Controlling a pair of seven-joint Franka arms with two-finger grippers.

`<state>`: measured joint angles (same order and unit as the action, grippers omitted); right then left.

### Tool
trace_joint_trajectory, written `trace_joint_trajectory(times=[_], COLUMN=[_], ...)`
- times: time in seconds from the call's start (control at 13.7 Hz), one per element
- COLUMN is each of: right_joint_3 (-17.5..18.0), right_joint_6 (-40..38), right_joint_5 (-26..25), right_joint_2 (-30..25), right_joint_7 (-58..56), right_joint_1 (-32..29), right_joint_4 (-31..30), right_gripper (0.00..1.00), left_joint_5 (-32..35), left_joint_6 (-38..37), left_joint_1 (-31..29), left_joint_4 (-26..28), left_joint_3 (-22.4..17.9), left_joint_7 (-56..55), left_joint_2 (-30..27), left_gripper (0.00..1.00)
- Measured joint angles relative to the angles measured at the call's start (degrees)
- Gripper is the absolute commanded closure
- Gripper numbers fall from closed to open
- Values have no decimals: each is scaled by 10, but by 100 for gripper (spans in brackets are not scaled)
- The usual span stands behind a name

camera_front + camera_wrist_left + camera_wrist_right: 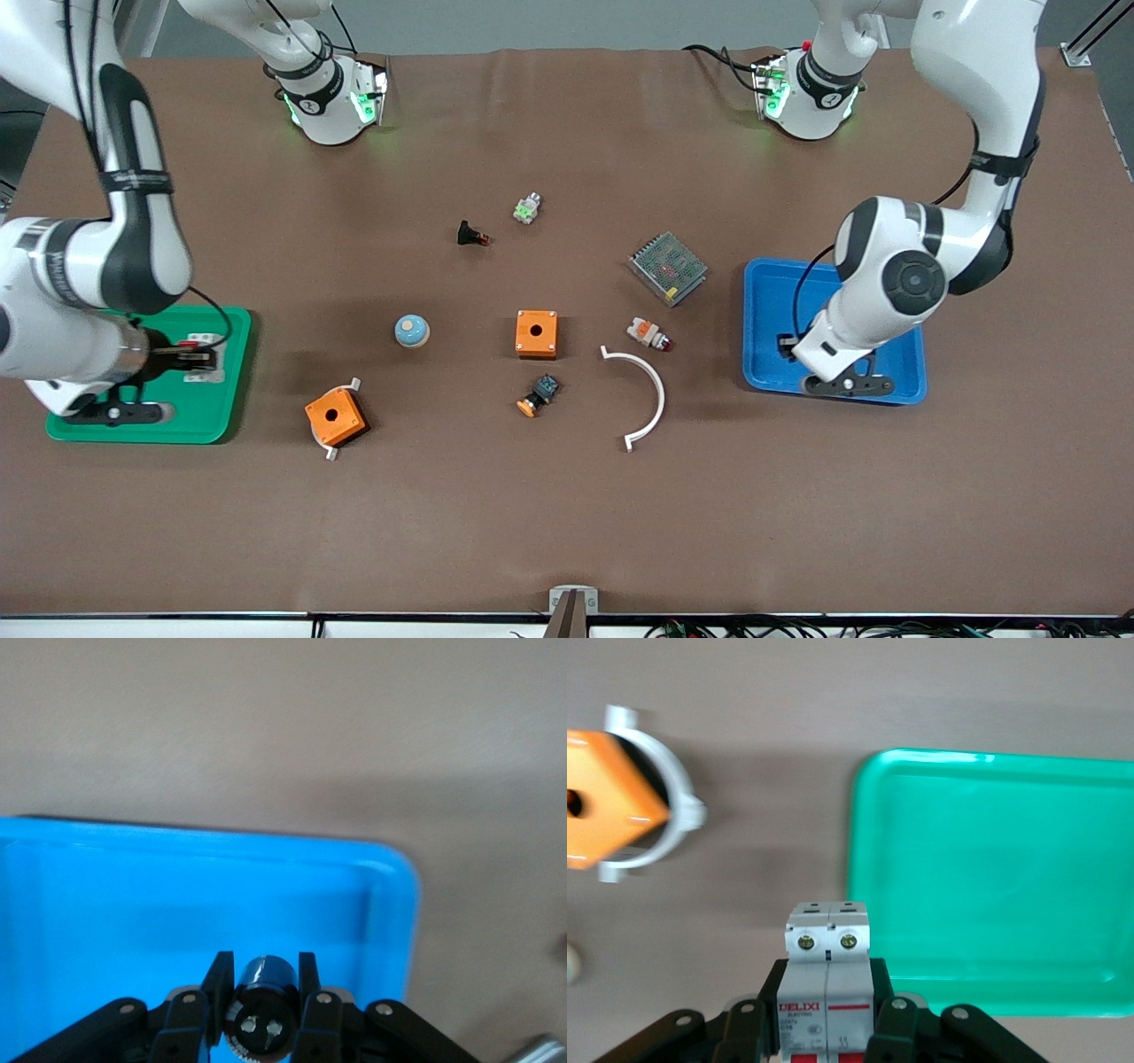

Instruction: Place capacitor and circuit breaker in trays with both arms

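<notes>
My left gripper [785, 346] hangs low over the blue tray [771, 292] at the left arm's end of the table. In the left wrist view the left gripper [262, 973] is shut on the capacitor [263, 1005], a stubby black cylinder, over the tray's floor [177, 895]. My right gripper [197, 358] is over the green tray [226, 412] at the right arm's end. It is shut on the circuit breaker [202, 339]. In the right wrist view the right gripper [828, 979] holds the white breaker [827, 983] by its sides, at the green tray's rim [859, 859].
Two orange boxes [536, 333] [336, 416], a white curved strip [645, 394], a mesh-covered module [667, 268], a blue domed part [412, 330], a black red-tipped part [472, 235], a white-and-orange part [648, 334] and a black-and-blue part [539, 395] lie mid-table.
</notes>
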<state>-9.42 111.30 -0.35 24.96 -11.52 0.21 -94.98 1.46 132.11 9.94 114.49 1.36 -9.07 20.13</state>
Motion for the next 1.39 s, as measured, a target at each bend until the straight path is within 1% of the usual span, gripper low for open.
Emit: trace_joint_trajectory(times=[0.15,0.29,0.51,0.66,0.8,0.88,0.95,1.02,1.1,1.17,1.39], right_joint_3=[0,1,2,2,2,3,4,4,5,6,7], right_joint_6=[42,65,86,106,123,131,138,146,149,150,148], right_joint_5=[0,0,0,0,0,0,0,0,0,0,0], right_joint_2=[10,29,57,71,85,91,97,104,108,111,111], right_joint_7=[-70,-125,-164,-190,-212,-220,-224,-228,-228,-229,-231], right_joint_1=[-36,-55,-61,-62,-65,-66,-67,-67,-67,-67,-67], right_joint_4=[-26,-40,-41,-41,-41,-41,-41,-41,-40,-40,-36], right_gripper=[96,96,96,96,95,95,85,61,19,0,0], left_joint_5=[0,0,0,0,0,0,0,0,0,0,0], left_joint_6=[40,60,69,73,76,78,79,81,81,81,80], left_joint_1=[-19,-20,-18,-18,-18,-18,-18,-18,-18,-18,-18], left_joint_4=[40,62,69,69,69,69,68,64,57,49,20], left_joint_3=[0,1,4,4,4,4,4,4,4,4,4], left_joint_7=[25,29,29,31,31,32,32,32,32,32,32], left_joint_2=[-3,3,21,33,41,44,44,43,42,38,17], left_gripper=[100,97,80,72,57,44,28,17,8,1,0])
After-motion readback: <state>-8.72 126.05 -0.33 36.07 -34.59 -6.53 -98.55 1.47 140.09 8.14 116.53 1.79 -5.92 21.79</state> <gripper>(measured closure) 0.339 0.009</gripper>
